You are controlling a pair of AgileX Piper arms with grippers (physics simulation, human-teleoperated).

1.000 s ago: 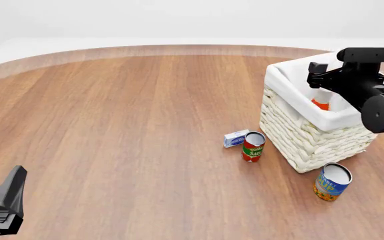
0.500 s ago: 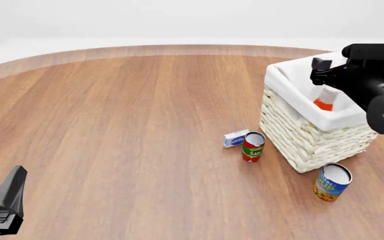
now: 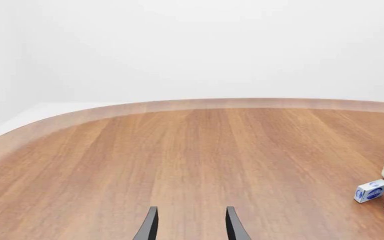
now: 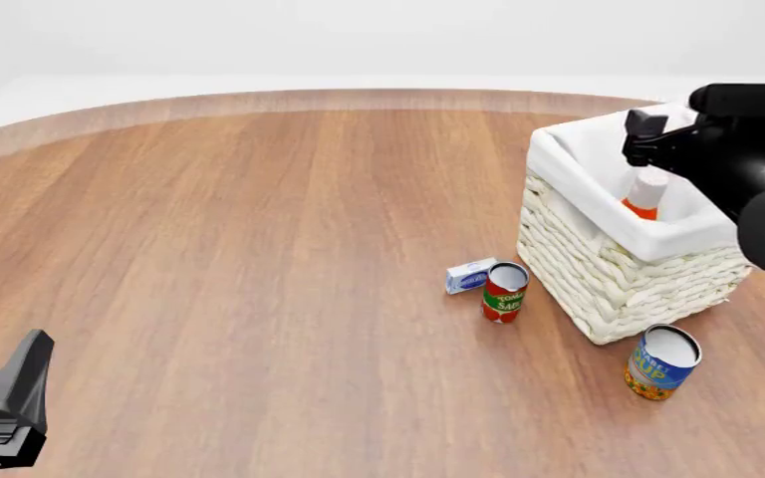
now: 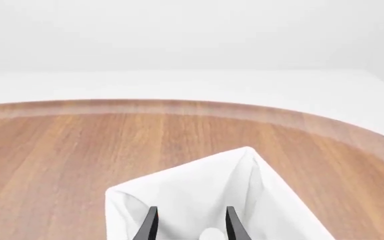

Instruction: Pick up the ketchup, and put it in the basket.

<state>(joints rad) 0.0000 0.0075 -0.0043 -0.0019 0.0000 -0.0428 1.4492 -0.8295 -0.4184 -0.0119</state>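
On the round wooden table (image 4: 250,259) a small white-and-blue box (image 4: 468,276) touches a red-and-green tomato sauce can (image 4: 504,293), with a blue-and-orange can (image 4: 660,362) standing apart nearer the camera.

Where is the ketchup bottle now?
In the front view, the ketchup stands inside the basket at the table's right, just under the open right gripper.

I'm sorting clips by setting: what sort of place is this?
Most likely a bare simulated tabletop test scene, not a real room. A round wooden table sits in a featureless white void, holding only a wicker basket with a ketchup bottle inside, two grocery cans and a small box.
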